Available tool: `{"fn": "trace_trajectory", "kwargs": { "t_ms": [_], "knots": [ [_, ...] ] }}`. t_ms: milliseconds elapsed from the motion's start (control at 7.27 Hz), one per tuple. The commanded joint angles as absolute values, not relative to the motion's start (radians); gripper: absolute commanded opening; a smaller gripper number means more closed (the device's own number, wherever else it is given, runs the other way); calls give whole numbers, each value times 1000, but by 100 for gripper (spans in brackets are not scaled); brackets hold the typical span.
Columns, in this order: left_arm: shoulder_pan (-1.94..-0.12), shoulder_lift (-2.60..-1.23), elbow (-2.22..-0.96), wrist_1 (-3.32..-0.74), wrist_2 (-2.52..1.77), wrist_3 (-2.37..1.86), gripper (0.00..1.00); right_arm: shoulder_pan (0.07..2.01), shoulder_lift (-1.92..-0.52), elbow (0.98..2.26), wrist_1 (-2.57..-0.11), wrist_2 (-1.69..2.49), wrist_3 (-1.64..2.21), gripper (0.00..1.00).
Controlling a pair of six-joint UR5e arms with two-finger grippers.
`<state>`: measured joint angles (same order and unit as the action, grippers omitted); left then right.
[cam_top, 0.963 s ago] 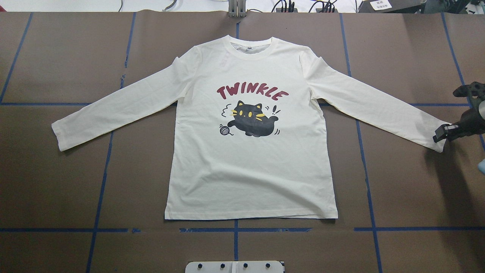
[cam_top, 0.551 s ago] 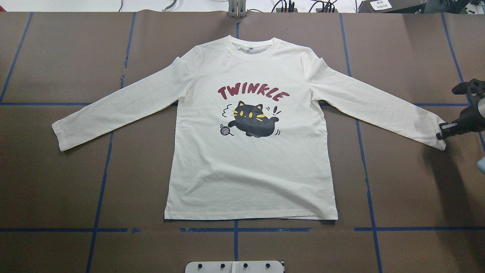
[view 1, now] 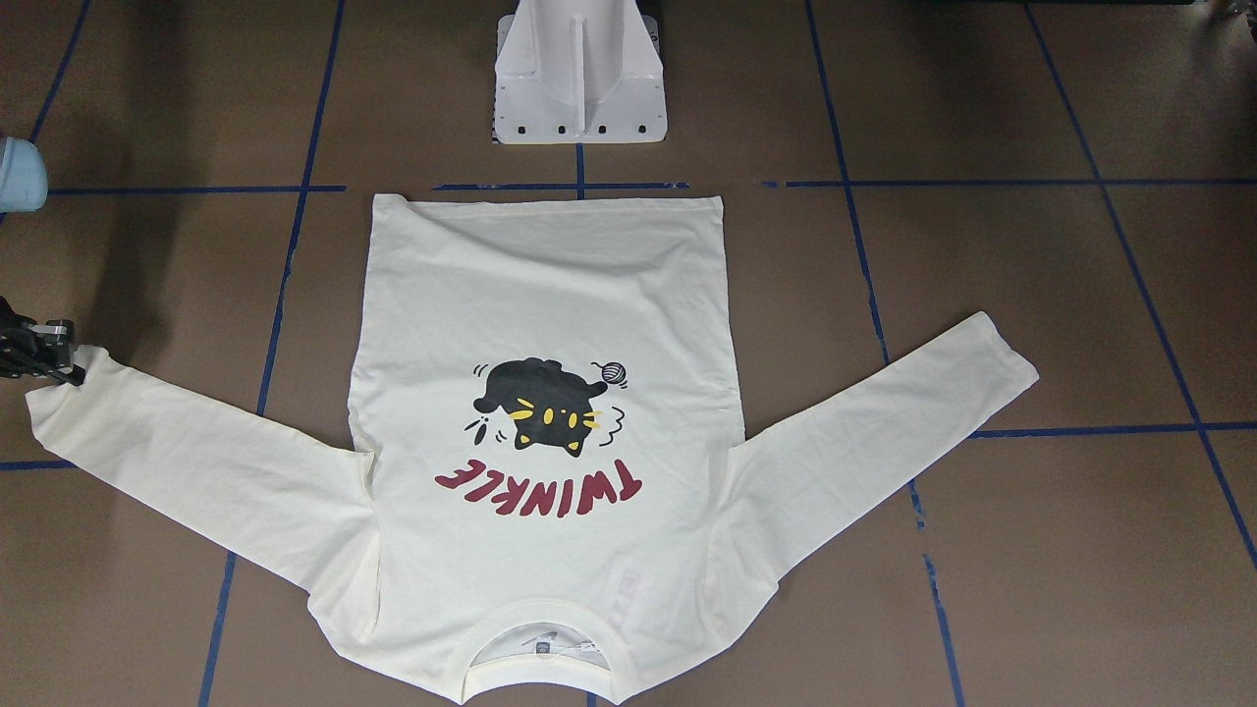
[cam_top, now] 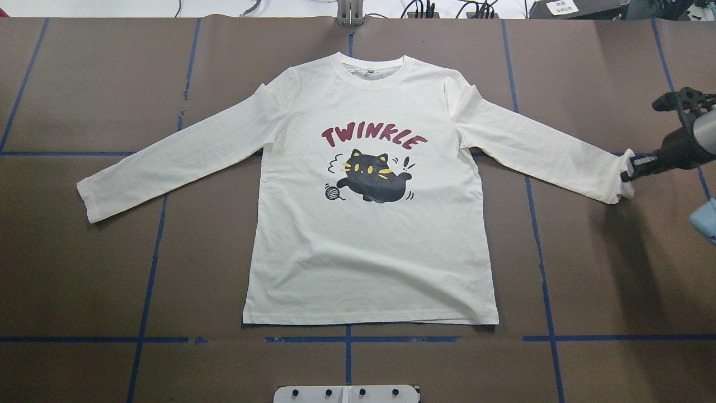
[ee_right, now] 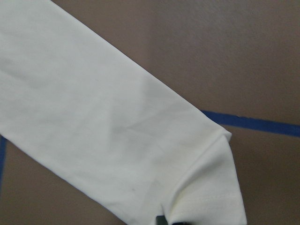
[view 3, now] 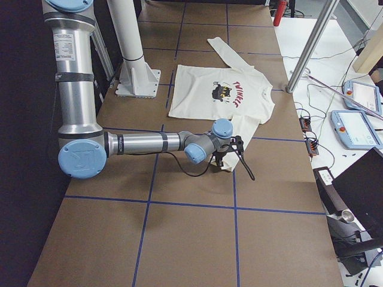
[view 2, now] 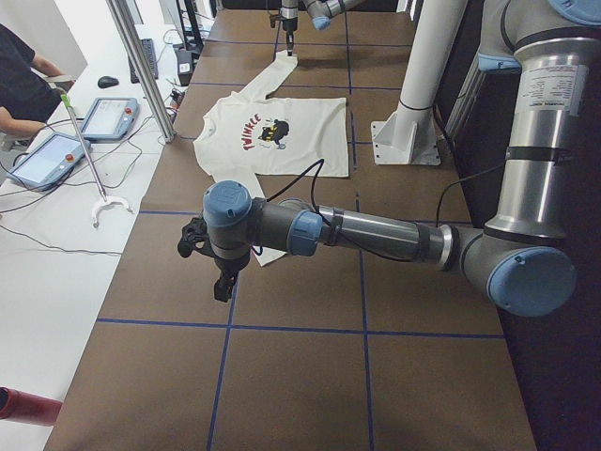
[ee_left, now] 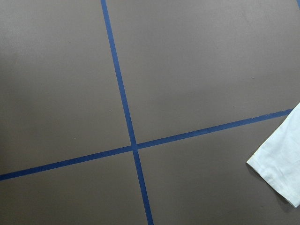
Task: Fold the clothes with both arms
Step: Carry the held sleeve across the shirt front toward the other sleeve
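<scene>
The cream T-shirt [cam_top: 369, 252] with the cat print and "TWINKLE" lettering lies flat and face up, both sleeves spread out. My right gripper [cam_top: 627, 170] is shut on the right sleeve's cuff [cam_top: 618, 182], which is lifted and bunched; the right wrist view shows that cuff [ee_right: 211, 187] curling up toward the camera. The same gripper [view 1: 54, 353] shows at the edge of the front-facing view. My left gripper [view 2: 222, 282] hangs over bare table just beyond the left sleeve's cuff [ee_left: 281, 168]. I cannot tell whether it is open or shut.
Blue tape lines [cam_top: 537, 235] grid the brown table. The white pedestal base [view 1: 579, 88] stands just behind the shirt's hem. Across the table are a metal post [view 2: 141, 66], tablets [view 2: 108, 117] with cables, and a seated person [view 2: 19, 85].
My right gripper has closed on the right cuff and moved inward and toward the table's far side, lifting and bunching the cuff. The rest of the shirt has not moved.
</scene>
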<state>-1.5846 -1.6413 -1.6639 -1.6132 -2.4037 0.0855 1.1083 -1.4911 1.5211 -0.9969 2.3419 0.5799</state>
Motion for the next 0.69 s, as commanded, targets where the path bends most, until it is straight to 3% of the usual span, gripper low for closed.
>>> {"fn": "trace_trajectory", "kwargs": {
  "t_ms": [0, 551],
  "knots": [
    [-1585, -1644, -1660, -1620, -2404, 84, 100, 1111, -1300, 1513, -999, 2402, 697, 0],
    [-1583, -1652, -1640, -1632, -2404, 83, 100, 1088, -822, 1356, -1026, 2467, 980, 0]
  ]
}}
